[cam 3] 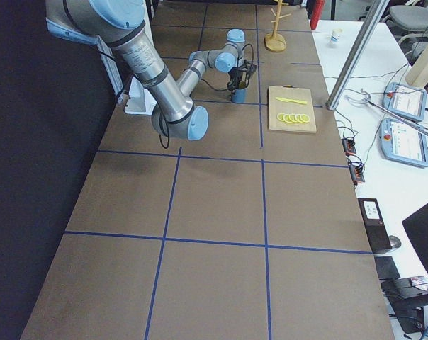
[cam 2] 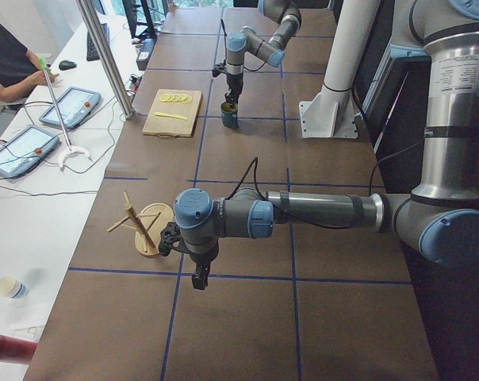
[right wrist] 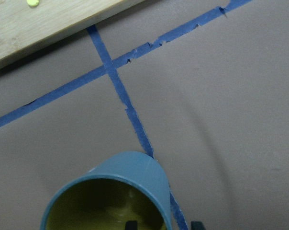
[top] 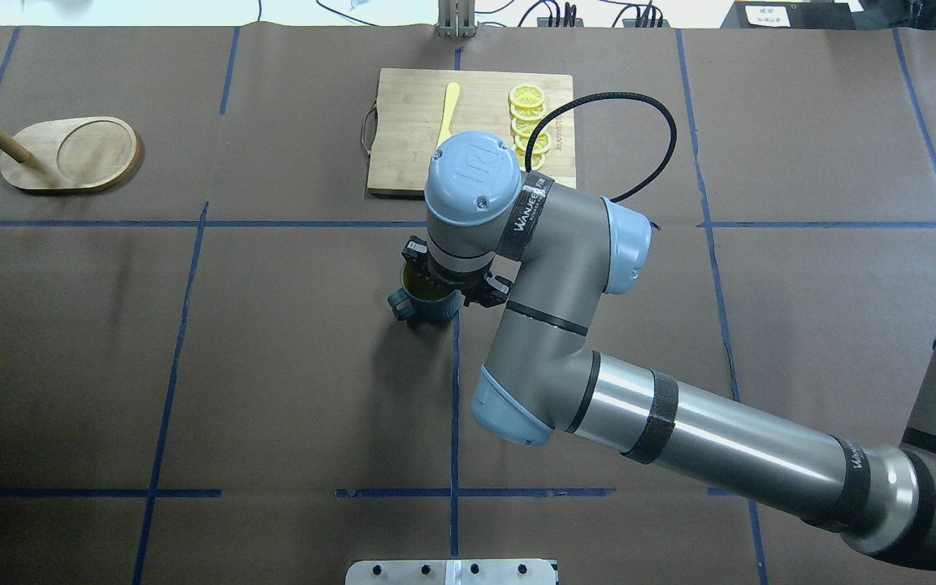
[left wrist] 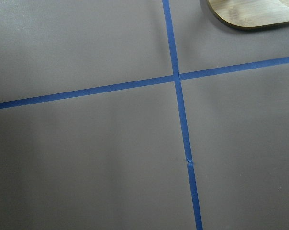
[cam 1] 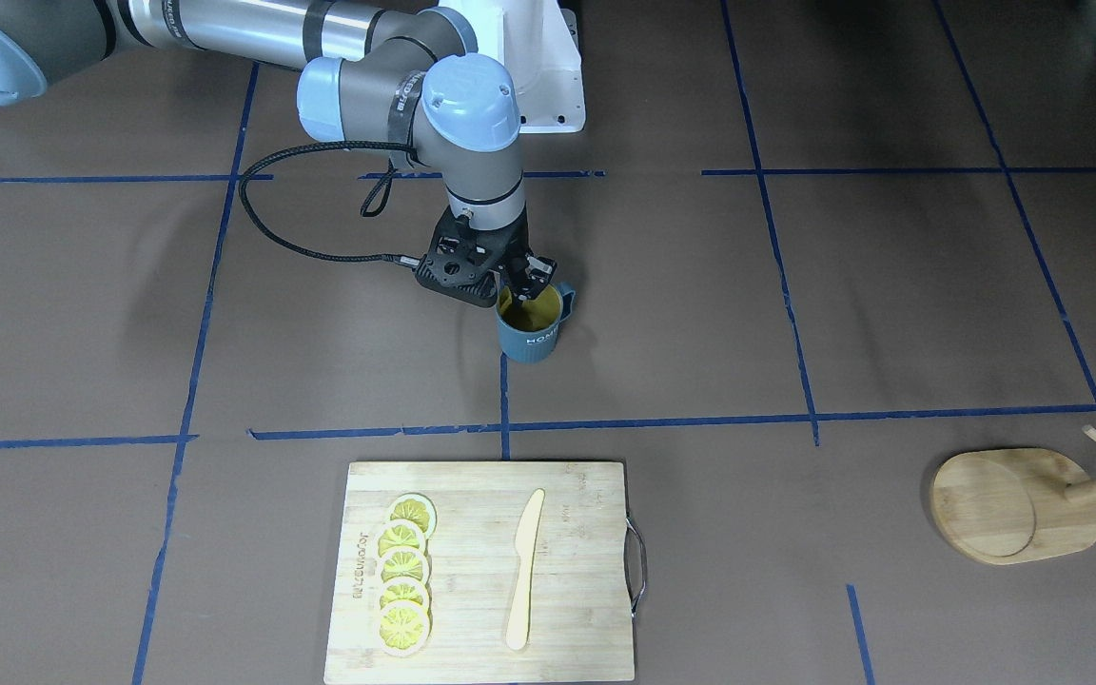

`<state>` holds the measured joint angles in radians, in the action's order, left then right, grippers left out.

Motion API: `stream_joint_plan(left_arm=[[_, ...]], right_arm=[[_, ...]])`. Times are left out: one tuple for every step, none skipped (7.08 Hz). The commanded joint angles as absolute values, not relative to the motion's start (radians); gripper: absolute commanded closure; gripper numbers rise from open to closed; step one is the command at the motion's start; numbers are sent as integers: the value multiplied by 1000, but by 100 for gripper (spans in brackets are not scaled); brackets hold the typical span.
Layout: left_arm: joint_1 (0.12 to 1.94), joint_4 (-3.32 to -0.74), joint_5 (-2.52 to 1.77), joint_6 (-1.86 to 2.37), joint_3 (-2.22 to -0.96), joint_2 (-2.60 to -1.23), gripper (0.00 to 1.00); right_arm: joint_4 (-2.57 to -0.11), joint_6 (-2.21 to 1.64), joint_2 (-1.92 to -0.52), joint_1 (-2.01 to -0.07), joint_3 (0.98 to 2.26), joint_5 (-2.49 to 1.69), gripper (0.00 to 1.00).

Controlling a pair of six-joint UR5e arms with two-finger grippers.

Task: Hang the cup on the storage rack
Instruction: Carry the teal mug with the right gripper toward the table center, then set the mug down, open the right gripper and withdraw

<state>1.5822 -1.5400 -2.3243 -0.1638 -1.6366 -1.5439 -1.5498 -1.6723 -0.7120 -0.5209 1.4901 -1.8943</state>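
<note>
The cup (cam 1: 531,335), dark grey-blue with a yellow inside, stands upright near the table's middle, and also shows in the overhead view (top: 418,305) and the right wrist view (right wrist: 116,187). My right gripper (cam 1: 524,283) hangs straight down over its rim. In the right wrist view the gripper (right wrist: 163,225) has one fingertip inside the cup and one outside, with a gap to the wall on both sides. The storage rack (cam 1: 1019,514) stands far off at the table's left end (top: 70,154). My left gripper (cam 2: 200,278) hovers near the rack; I cannot tell if it is open.
A bamboo cutting board (cam 1: 486,571) with several lemon slices (cam 1: 404,576) and a wooden knife (cam 1: 522,571) lies just beyond the cup. Blue tape lines cross the brown table. An operator (cam 2: 9,63) sits at a side desk.
</note>
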Motion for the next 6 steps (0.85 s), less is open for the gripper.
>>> stream_joint_plan(left_arm=[[1582,-1531,-2322,-166,-1736,-1531,0],[1562,-1531,-2327,-169,-1858,-1464,0],[1539,-1531,-2423,-166,-1962,-1433,0],[1510,-1531,-2498,-164,-2014,-1434,0],[1380,-1542,-2491,-163,-2049,-1452,0],[1261,-1542,-2499,-155,-2039,-1559,0]], right_arm=[[-1560,-1677,-719,-567,1543,-1940,0],[-1592,-1669,-745,-615,1595,-2004,0],[-1617,-1648,-812,-652,1696,-2016,0],[-1630,-1565,-884,-701,1763,-2046,0],[-1643,-1457,-950,-763,1804,-2087,0],[-1643,-1319,-1003,-831,1821,-2120,0]])
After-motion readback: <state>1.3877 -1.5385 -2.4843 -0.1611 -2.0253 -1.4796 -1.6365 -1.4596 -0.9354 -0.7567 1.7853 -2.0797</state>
